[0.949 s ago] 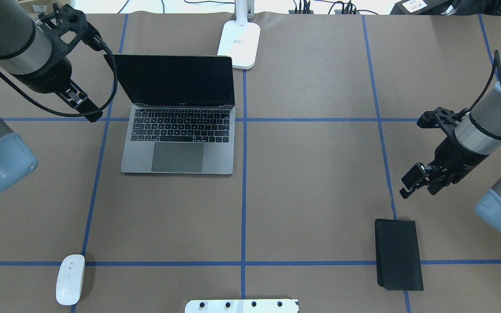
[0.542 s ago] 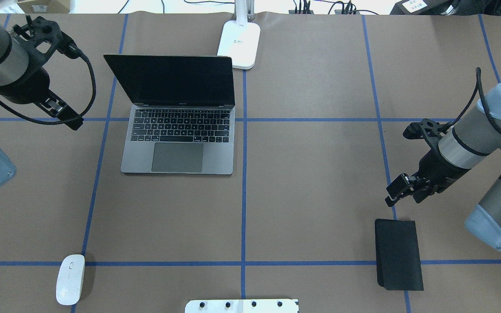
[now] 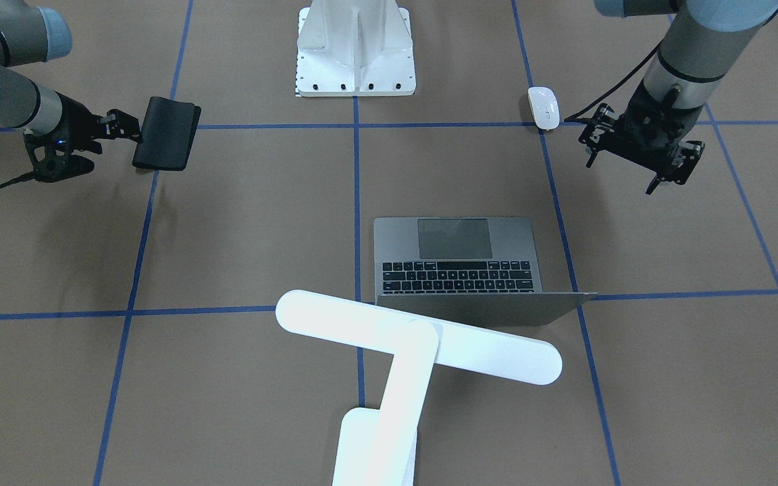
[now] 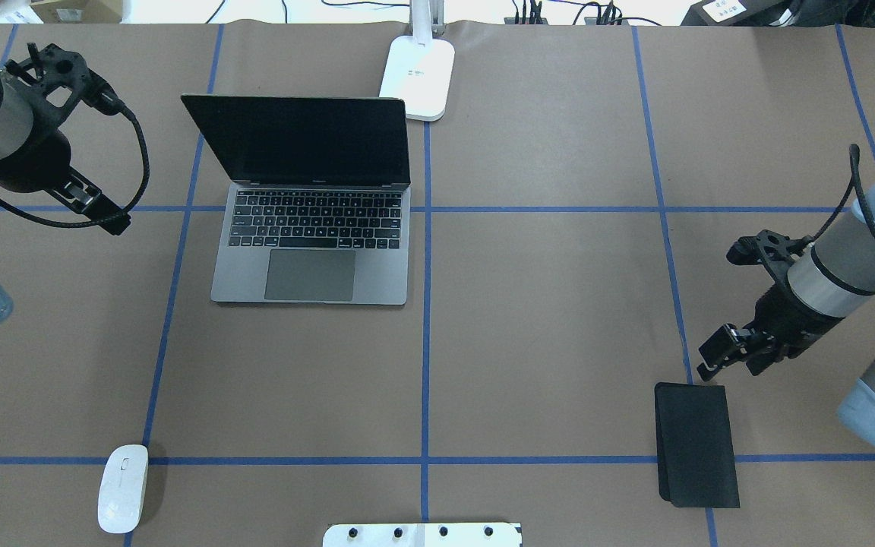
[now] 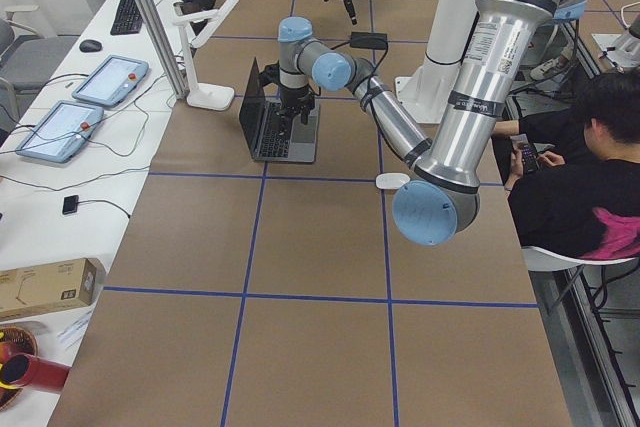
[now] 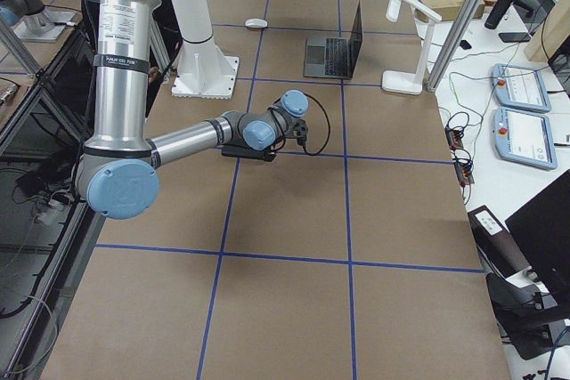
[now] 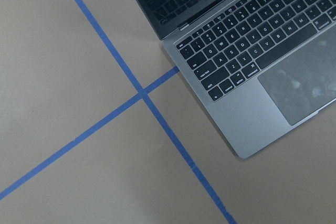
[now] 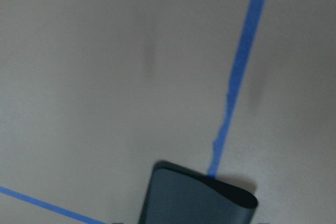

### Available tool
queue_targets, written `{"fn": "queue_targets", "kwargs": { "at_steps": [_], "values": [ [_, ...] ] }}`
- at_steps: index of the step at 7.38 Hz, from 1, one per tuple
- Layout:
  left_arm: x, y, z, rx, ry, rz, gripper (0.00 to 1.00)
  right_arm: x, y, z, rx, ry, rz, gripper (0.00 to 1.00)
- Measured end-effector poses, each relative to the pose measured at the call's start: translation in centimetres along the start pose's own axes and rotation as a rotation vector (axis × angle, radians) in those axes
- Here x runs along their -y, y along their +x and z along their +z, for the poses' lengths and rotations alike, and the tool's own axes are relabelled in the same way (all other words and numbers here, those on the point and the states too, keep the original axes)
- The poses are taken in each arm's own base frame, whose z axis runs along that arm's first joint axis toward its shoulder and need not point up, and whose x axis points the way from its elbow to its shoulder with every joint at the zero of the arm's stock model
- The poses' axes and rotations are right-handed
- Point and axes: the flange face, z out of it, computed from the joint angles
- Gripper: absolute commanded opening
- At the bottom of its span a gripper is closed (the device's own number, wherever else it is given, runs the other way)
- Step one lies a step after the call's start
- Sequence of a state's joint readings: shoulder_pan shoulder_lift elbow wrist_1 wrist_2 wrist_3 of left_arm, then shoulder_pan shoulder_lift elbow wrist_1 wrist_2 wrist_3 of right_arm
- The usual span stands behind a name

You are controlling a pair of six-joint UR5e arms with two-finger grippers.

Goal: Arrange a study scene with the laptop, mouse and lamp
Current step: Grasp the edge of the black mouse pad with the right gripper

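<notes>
At the far left the left gripper hangs over bare table holding nothing. The front-facing view shows that its fingers are wide apart. The mouse lies well back from those fingers, toward the robot's side of the table, and nothing touches it, so by my reading it has not been placed. Near the left fingers, on their right, the laptop stands open with its screen dark and its keyboard facing the robot. That part looks done. Beyond it, well away from either set of fingers, the lamp stands with its base just beside the laptop's far right corner. In the front-facing view its bar head reaches over the lid, so the lamp also looks settled. Further right, the black mouse pad lies folded or curled on itself, well apart from the laptop. The right gripper hovers just past the pad's far edge with its fingers parted and nothing between them. What seems left is to bring the pad, if it is wanted, and certainly the mouse over beside the laptop.
</notes>
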State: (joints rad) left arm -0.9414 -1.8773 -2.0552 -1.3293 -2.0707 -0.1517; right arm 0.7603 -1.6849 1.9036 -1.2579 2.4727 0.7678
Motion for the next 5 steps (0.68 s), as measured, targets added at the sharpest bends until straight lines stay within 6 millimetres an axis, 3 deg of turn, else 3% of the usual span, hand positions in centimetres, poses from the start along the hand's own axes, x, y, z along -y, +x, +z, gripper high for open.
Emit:
{"fn": "queue_targets", "kwargs": {
  "at_steps": [3, 5],
  "values": [
    [-0.2, -0.2, 0.3, 0.001, -0.003, 0.025, 0.99, -0.5, -1.7, 2.0, 0.002, -0.04, 0.008, 0.88],
    [-0.3, -0.4, 0.8, 0.002, -0.015, 0.043, 0.99, 0.3, -1.4, 3.2, -0.003, -0.058, 0.023, 0.88]
  ]
}}
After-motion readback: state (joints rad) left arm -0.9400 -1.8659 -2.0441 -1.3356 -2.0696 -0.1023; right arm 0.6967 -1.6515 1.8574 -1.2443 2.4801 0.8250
